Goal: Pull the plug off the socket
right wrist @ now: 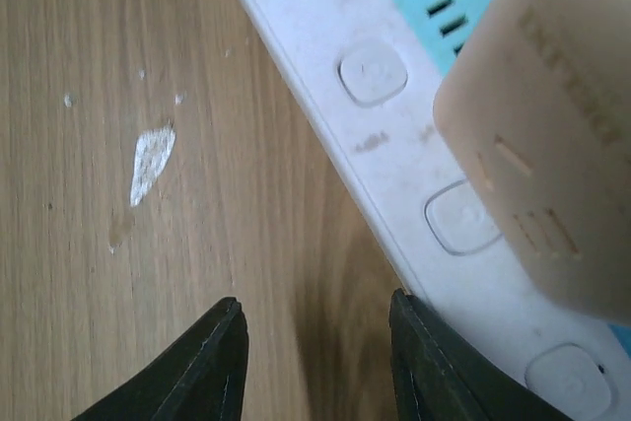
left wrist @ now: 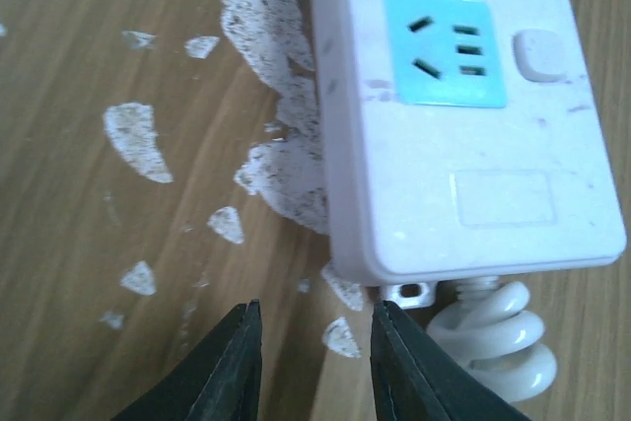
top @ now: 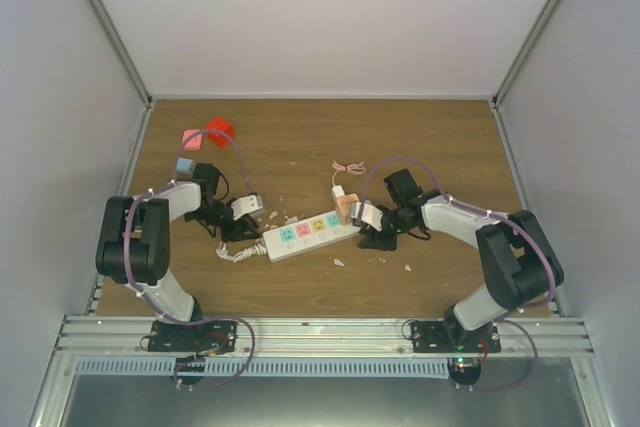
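Observation:
The socket, a long white power strip (top: 310, 231) with pastel outlet panels, lies slanted at the table's middle, its twisted white cord (top: 236, 253) at the left end. A peach block-shaped plug (top: 347, 208) sits in its right-end outlet. My left gripper (top: 243, 228) is open and empty at the strip's left end; in the left wrist view its gap (left wrist: 315, 342) is just short of the strip's corner (left wrist: 463, 204) and coiled cord (left wrist: 498, 340). My right gripper (top: 372, 234) is open and empty beside the strip's right end; in the right wrist view its gap (right wrist: 315, 337) is over wood, with the strip's edge (right wrist: 394, 145) and plug (right wrist: 552, 125) to the right.
A red cube (top: 220, 130), a pink block (top: 191, 137) and a pale blue block (top: 184, 165) lie at the back left. A thin pale cable (top: 347, 168) lies behind the plug. White flaky patches (left wrist: 281, 96) dot the wood. Enclosure walls stand on three sides.

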Controlling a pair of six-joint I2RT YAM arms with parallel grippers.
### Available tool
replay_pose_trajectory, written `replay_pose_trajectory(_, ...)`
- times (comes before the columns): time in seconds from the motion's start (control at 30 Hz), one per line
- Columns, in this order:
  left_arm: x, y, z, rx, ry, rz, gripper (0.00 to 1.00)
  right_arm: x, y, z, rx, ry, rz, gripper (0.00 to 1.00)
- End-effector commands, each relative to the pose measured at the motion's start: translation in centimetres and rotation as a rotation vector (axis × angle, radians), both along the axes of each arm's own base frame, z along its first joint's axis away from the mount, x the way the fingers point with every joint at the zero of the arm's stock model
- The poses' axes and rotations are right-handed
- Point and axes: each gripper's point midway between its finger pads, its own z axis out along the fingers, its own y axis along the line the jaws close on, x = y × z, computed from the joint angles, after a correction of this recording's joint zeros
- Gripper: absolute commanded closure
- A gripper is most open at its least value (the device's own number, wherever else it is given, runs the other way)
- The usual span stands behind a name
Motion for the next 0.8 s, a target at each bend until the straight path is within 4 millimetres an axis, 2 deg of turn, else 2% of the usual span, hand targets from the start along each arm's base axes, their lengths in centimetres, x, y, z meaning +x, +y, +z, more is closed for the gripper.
replay_pose_trajectory(0.0, -0.8, -0.8, 0.3, -0.018, -0.032, -0.039, 0.67, 2.0, 2.1, 2.1, 0.119, 0.021, -0.030, 0.58)
replay_pose_trajectory(0.2, -2.7, -1.8, 0.4, -0.043, -0.014, -0.083, 0.67, 3.5, 3.2, 3.0, 0.170, 0.057, -0.077, 0.56)
replay_pose_trajectory(0.4, -4.8, -2.9, 1.1, -0.082, -0.002, -0.141, 0.67, 4.2, 3.5, 2.6, 0.177, 0.096, -0.102, 0.55)
replay_pose_trajectory(0.5, -6.0, -3.4, 0.7, -0.066, -0.003, -0.171, 0.67, 4.0, 3.3, 2.4, 0.166, 0.102, -0.100, 0.55)
replay_pose_trajectory(0.63, -7.1, -3.6, 0.3, -0.035, -0.012, -0.206, 0.67, 3.2, 2.7, 3.0, 0.157, 0.098, -0.078, 0.54)
replay_pose_trajectory(0.77, -6.7, -3.3, 1.2, -0.004, -0.071, -0.220, 0.66, 2.5, 1.3, 4.0, 0.128, 0.060, -0.084, 0.54)
